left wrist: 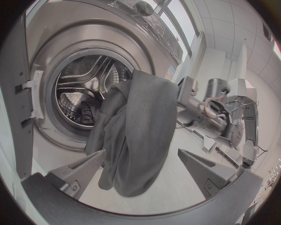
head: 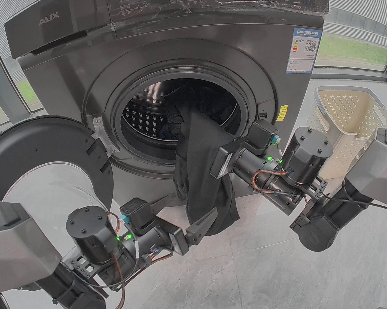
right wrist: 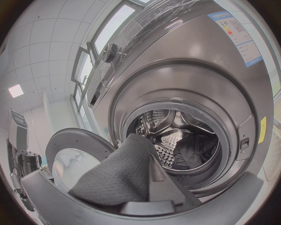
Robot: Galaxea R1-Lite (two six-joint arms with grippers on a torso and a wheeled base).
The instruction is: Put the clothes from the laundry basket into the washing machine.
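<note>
The washing machine (head: 256, 61) stands with its round drum opening facing me. A black garment (head: 202, 170) hangs in front of the drum, down toward the floor. Its upper part is draped over my right gripper (head: 216, 158), which sits at the drum's lower right rim, shut on the cloth (right wrist: 123, 175). Lower down, my left gripper (head: 186, 211) is open, with the garment's hanging end (left wrist: 140, 131) between its spread fingers (left wrist: 90, 164). More dark clothes (right wrist: 193, 149) lie inside the drum. The cream laundry basket (head: 354, 119) stands to the machine's right.
The machine's round door (head: 35, 158) is swung fully open to the left, close above my left arm. The pale tiled floor (head: 245, 272) in front of the machine is bare. Windows run behind the machine.
</note>
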